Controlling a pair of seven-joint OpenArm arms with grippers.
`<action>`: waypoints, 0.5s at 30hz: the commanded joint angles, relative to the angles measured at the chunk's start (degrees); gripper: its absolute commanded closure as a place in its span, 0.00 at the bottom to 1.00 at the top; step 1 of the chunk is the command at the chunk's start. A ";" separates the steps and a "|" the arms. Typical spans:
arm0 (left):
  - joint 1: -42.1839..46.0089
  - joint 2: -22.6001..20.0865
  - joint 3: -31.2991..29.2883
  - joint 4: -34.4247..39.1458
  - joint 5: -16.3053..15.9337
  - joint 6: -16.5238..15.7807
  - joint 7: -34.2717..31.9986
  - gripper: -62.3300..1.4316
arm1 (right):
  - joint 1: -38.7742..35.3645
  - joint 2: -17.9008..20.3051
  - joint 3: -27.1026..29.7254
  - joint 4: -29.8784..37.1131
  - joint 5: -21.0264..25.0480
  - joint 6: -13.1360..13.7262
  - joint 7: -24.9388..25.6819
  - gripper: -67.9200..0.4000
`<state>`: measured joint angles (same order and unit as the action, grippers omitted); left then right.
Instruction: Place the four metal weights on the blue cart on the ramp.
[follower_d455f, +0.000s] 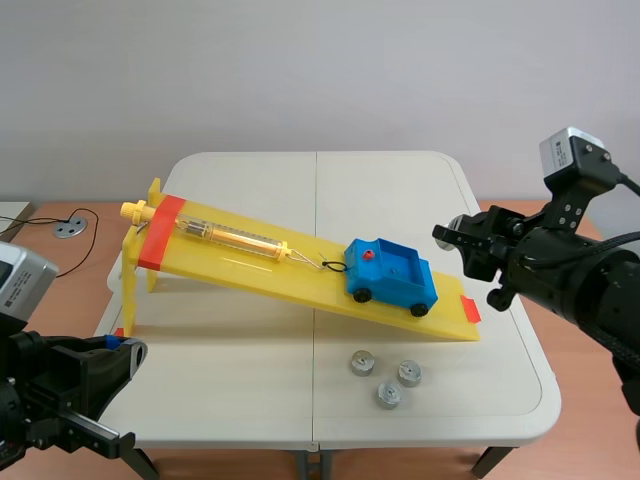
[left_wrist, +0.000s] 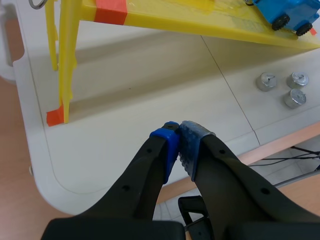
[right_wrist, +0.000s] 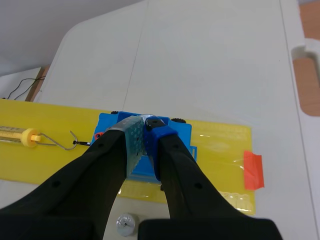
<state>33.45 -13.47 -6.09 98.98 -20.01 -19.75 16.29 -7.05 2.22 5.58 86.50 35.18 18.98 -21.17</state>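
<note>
Blue cart (follower_d455f: 392, 276) is sitting on the lower part of the yellow ramp (follower_d455f: 250, 265), its front hooked to the spring scale (follower_d455f: 235, 237) lying higher up the ramp. Three metal weights (follower_d455f: 388, 395) are lying in a tight cluster on the bench (follower_d455f: 240, 350), just off the ramp's low end on the robot's side. Right tool (right_wrist: 145, 122) is hanging above the ramp's low end, over the cart, and is clenched on the fourth metal weight. Left tool (left_wrist: 179, 132) is clenched on nothing, pads touching, and is hovering over the bench edge, well apart from the ramp's raised end.
</note>
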 joint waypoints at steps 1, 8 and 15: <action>-1.11 0.28 -0.57 3.93 -4.22 -1.46 -5.95 0.94 | 6.14 0.74 -1.16 3.76 5.62 0.76 6.84 0.99; -1.11 0.26 -0.57 3.93 -4.22 -1.46 -5.92 0.94 | 10.93 -0.70 -2.80 -2.64 6.23 1.66 5.81 0.99; -1.11 0.28 -0.57 3.93 -4.22 -1.46 -5.92 0.94 | 13.68 -2.56 -4.42 -6.19 5.46 1.62 5.81 0.99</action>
<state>33.45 -13.50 -6.09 98.98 -20.01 -19.73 16.27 0.38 0.51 2.13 75.44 35.20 18.83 -22.41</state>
